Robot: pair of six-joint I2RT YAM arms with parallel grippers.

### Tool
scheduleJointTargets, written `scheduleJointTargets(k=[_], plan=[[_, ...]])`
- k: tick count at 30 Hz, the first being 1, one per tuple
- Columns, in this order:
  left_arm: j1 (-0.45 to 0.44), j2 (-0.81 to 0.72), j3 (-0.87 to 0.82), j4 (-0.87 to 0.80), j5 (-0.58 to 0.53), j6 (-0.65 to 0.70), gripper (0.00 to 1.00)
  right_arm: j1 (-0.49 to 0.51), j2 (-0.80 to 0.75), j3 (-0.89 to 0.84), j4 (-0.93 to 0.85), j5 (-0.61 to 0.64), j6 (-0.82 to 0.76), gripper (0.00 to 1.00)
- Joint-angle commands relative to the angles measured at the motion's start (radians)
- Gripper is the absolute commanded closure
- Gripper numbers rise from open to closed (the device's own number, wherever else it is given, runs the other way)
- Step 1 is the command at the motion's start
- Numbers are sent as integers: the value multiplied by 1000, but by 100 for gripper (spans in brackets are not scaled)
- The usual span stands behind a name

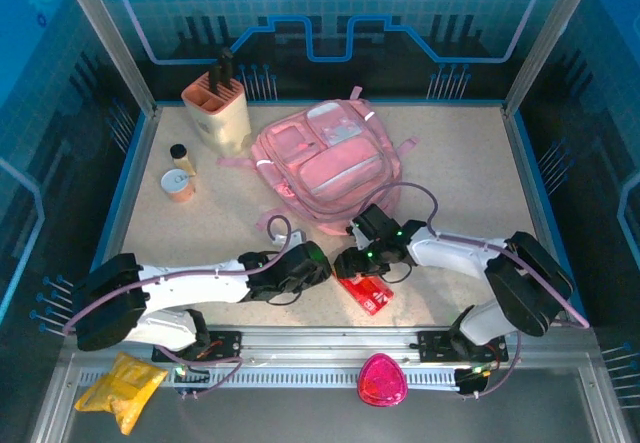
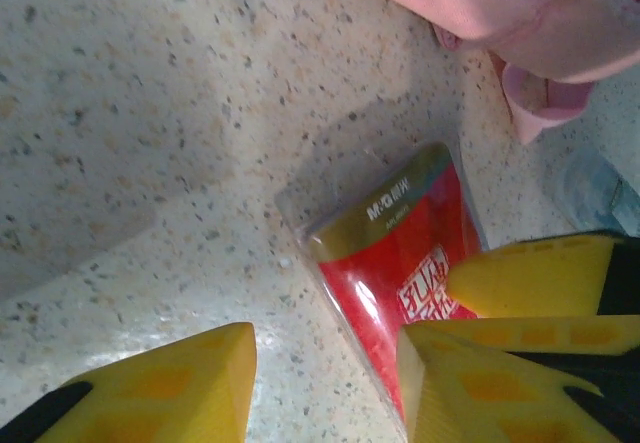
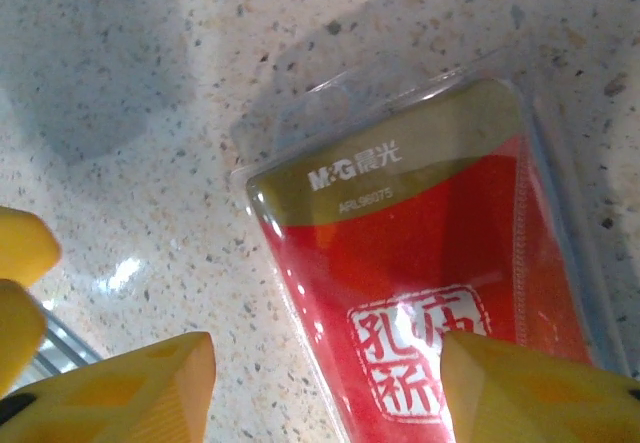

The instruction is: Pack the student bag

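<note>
The student bag (image 1: 325,158), a soft pink backpack, lies flat at the middle back of the table; its edge (image 2: 520,3) shows at the top of the left wrist view. A red packet in clear plastic (image 1: 365,293) (image 2: 400,253) (image 3: 420,263) lies flat on the table in front of it. My left gripper (image 1: 318,263) (image 2: 325,383) is open, one finger over the bare table and the other over the packet's left edge. My right gripper (image 1: 350,261) (image 3: 330,393) is open too, straddling the same edge, with one fingertip (image 3: 540,393) over the white stamp print.
A beige holder with dark handles (image 1: 217,113), a small bottle (image 1: 181,158) and a round tin (image 1: 179,184) stand at the back left. A pink strap (image 2: 545,103) trails from the bag towards the packet. A yellow pouch (image 1: 120,388) and a pink object (image 1: 381,380) rest on the front ledge.
</note>
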Motion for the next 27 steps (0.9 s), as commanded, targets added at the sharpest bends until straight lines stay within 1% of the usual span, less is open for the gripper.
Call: scheduleJointTargets(k=[1, 4, 7, 9, 12, 15, 17, 21, 23, 25, 27], plan=[[-30, 40, -3, 71, -16, -70, 62, -31, -109, -22, -133, 45, -29, 36], [-35, 108, 11, 150, 18, -86, 63, -103, -197, -84, -218, 37, -45, 33], [-37, 173, 30, 218, 47, -89, 65, -164, -250, -124, -283, 30, -65, 29], [-37, 201, 47, 218, 51, -93, 66, -190, -261, -144, -287, -12, -68, 27], [-34, 232, 69, 182, 31, -99, 68, -199, -244, -172, -247, -78, -69, 25], [-32, 267, 81, 219, 47, -101, 72, -200, -196, -177, -235, -96, -83, 24], [-32, 289, 101, 203, 45, -94, 74, -199, -184, -183, -218, -120, -84, 24], [-31, 319, 100, 161, 33, -115, 81, -197, -195, -192, -185, -187, -100, 27], [-27, 324, 88, 150, 24, -130, 82, -196, -204, -189, -168, -233, -105, 31], [-23, 340, 77, 168, 36, -135, 84, -197, -200, -187, -144, -289, -106, 34], [-23, 357, 74, 193, 48, -139, 86, -196, -189, -185, -133, -317, -117, 38]])
